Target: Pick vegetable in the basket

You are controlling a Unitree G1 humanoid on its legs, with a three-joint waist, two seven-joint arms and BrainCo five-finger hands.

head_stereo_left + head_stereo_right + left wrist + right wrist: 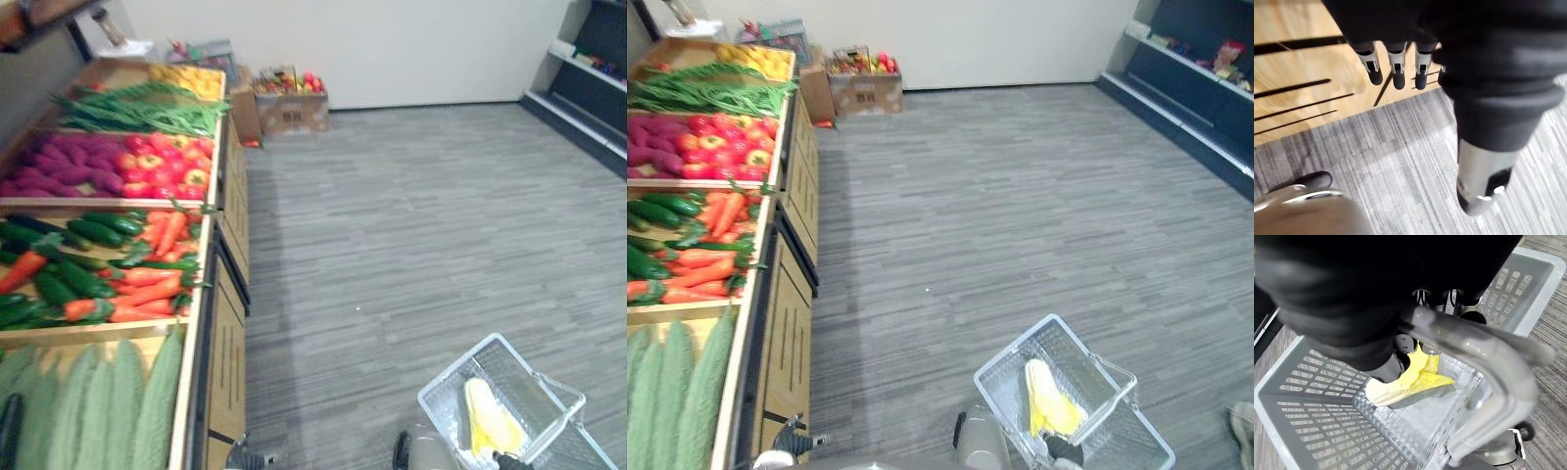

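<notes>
A grey plastic basket (pixel 443 399) hangs low over the floor at my lower right. One pale yellow leafy vegetable (pixel 488 416) lies inside it, also plain in the right wrist view (pixel 1410 379). My right hand (pixel 1352 308) is curled round the basket's grey handle (pixel 1474 347) from above. My left hand (pixel 1396 68) hangs beside the wooden side of the produce stand (pixel 1312 54), fingers straight and holding nothing, its thumb (pixel 1484 181) over the grey floor.
The wooden stand (pixel 227 352) runs along my left with pale green gourds (pixel 98 401), carrots (pixel 147 289), cucumbers (pixel 69 279), red tomatoes (pixel 167 166) and green beans (pixel 137 108). A cardboard box (pixel 291 103) stands at the back wall. Dark shelves (pixel 588 88) line the right.
</notes>
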